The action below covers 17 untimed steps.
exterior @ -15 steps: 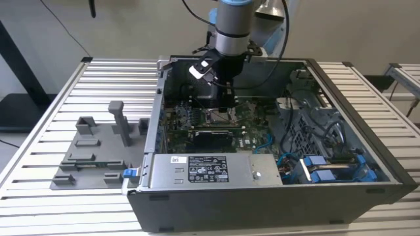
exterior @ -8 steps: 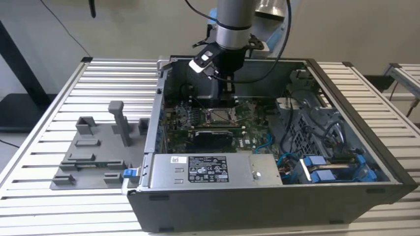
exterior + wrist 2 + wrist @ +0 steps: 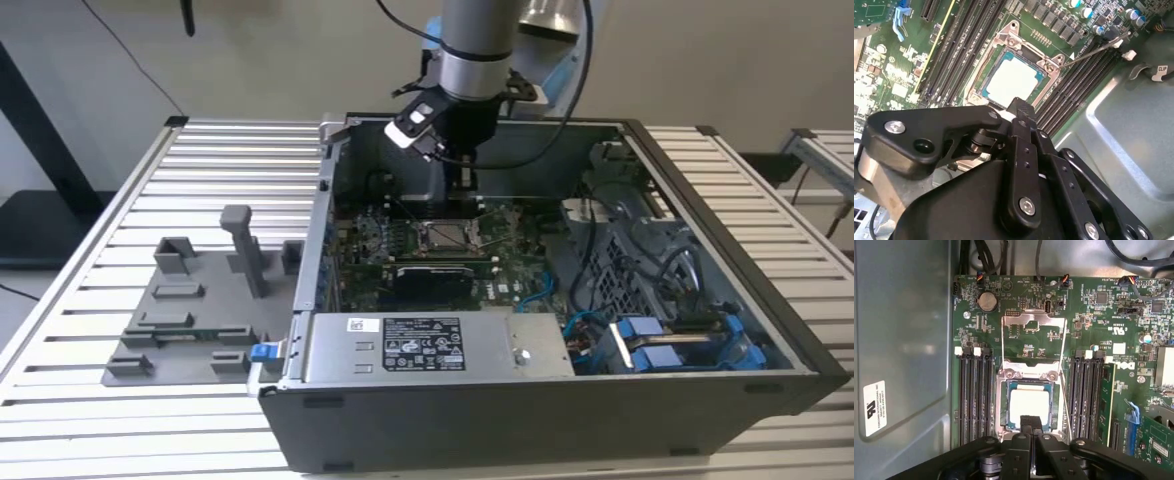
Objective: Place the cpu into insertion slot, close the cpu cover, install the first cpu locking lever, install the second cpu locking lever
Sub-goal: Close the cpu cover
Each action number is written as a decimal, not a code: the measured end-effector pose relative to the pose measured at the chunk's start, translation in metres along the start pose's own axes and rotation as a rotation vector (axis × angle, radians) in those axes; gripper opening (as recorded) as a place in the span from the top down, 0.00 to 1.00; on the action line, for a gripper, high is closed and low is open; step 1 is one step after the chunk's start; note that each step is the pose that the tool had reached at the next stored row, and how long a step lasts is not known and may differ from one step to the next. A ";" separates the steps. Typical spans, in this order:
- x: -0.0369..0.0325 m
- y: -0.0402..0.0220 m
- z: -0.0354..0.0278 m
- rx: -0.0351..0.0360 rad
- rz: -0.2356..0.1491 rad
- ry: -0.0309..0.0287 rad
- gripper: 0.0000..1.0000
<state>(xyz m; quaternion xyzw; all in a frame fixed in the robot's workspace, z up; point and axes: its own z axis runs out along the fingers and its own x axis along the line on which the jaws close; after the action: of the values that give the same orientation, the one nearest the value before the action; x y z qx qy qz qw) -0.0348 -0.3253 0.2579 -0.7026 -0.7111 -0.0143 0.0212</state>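
Note:
The cpu [image 3: 1029, 407] lies flat in the insertion slot [image 3: 1002, 405], silvery top up, and it also shows in the second wrist view as the cpu [image 3: 1011, 82] in the insertion slot [image 3: 1050, 67]. The cpu cover [image 3: 1034, 316] is swung open beyond the socket, with bare board showing through its window. A thin locking lever [image 3: 1094, 50] juts out unlatched beside the socket, and the lever [image 3: 1067, 407] runs along the socket's side. My gripper [image 3: 1026, 421] is shut with nothing in it, its tip just over the socket's near edge. In the exterior view my gripper [image 3: 463, 192] hangs above the socket [image 3: 447, 235].
The open computer case [image 3: 747, 300] walls in the motherboard [image 3: 514, 230]. Memory slots [image 3: 976, 395] flank the socket on both sides. A power supply [image 3: 427, 345] and blue-cabled drive bay [image 3: 667, 340] sit at the front. A grey fixture plate [image 3: 187, 310] stands on the table at the exterior view's left.

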 end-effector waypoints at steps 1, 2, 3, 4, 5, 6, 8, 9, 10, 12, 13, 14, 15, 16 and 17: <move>0.0000 0.0012 0.0000 0.0006 0.000 -0.0001 0.89; 0.0000 0.0035 0.0000 0.0018 0.000 -0.0002 0.89; -0.0001 0.0065 0.0000 0.0032 0.000 -0.0002 0.89; -0.0001 0.0099 0.0000 0.0049 0.000 -0.0001 0.89; -0.0002 0.0143 0.0000 0.0073 0.001 -0.0001 0.89; -0.0003 0.0189 0.0000 0.0104 0.001 0.0000 0.89; -0.0004 0.0279 0.0001 0.0171 0.001 0.0001 0.89; -0.0005 0.0325 0.0000 0.0206 0.001 0.0000 0.89; -0.0005 0.0370 0.0000 0.0240 0.001 -0.0001 0.89; -0.0006 0.0459 0.0001 0.0305 0.002 0.0002 0.89; -0.0006 0.0506 0.0003 0.0343 0.002 0.0003 0.89; -0.0007 0.0550 0.0004 0.0375 0.002 0.0004 0.89; -0.0008 0.0595 0.0005 0.0411 0.002 0.0003 0.89; -0.0009 0.0641 0.0006 0.0447 0.002 0.0003 0.89; -0.0009 0.0689 0.0008 0.0483 0.003 0.0004 0.89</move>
<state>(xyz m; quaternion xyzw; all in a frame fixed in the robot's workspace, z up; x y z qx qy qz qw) 0.0340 -0.3253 0.2565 -0.7028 -0.7104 0.0028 0.0383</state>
